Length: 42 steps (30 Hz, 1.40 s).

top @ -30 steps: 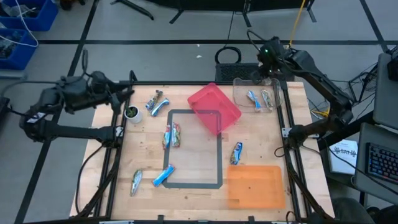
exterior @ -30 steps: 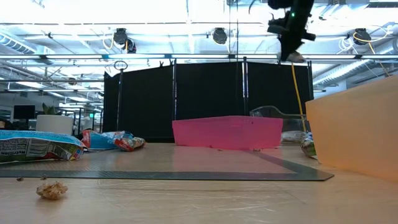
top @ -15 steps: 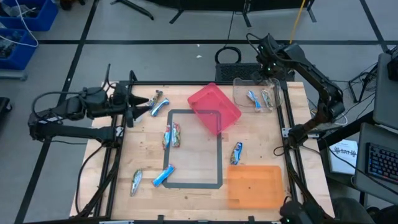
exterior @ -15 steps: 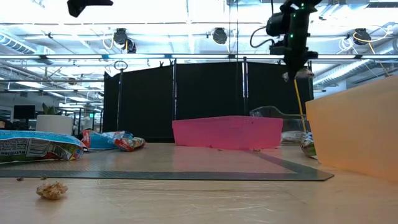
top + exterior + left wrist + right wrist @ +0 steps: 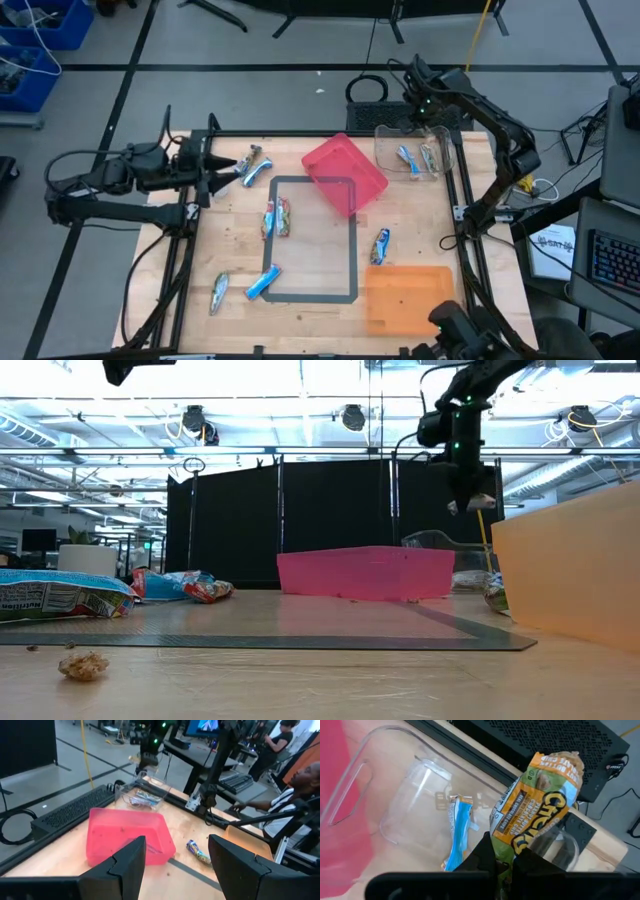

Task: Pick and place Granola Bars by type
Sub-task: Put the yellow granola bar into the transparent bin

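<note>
Right claw (image 5: 502, 857) is clamped shut on a greenish-tan bar (image 5: 540, 802), held above the clear bin (image 5: 412, 150) at upper right of the high view. Two bars (image 5: 417, 159) are already binned there. Left claw (image 5: 222, 170) is parted and empty, hovering at upper left of the desk (image 5: 320, 250). Pink bin (image 5: 345, 174) and orange bin (image 5: 411, 298) are seen empty. About seven bars are left loose; sorting is judged early.

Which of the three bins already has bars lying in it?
The clear bin at the far right corner: two bars lie inside it. The pink bin and orange bin show none.
</note>
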Tool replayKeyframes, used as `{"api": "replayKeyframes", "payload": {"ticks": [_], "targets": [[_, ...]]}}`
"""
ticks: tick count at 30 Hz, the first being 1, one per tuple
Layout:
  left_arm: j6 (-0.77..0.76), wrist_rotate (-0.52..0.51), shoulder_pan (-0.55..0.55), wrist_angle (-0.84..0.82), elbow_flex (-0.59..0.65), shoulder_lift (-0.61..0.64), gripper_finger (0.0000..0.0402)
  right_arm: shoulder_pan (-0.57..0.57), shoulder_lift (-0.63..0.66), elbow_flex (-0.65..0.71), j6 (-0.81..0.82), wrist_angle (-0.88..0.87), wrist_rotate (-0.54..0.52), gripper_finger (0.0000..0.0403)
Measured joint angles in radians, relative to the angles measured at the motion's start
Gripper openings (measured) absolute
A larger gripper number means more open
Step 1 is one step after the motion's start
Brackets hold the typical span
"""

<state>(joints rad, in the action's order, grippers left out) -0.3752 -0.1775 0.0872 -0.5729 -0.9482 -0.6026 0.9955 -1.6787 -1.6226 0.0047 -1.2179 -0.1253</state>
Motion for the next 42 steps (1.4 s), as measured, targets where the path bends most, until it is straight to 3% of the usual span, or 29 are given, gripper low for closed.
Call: {"api": "replayKeyframes", "payload": {"ticks": [5, 23, 42], "targets": [[0.000, -0.007, 0.000, -0.008, 0.000, 0.033, 0.0218, -0.005, -0.013, 0.032, 0.031, 0.050, -0.002, 0.0004], [-0.021, -0.015, 0.000, -0.037, 0.000, 0.049, 0.0218, -0.015, 0.082, 0.462, 0.057, 0.326, 0.024, 0.0004], [-0.040, -0.015, 0.000, -0.035, 0.000, 0.050, 0.0218, -0.008, 0.082, 0.622, 0.038, 0.522, 0.048, 0.0004]]}}
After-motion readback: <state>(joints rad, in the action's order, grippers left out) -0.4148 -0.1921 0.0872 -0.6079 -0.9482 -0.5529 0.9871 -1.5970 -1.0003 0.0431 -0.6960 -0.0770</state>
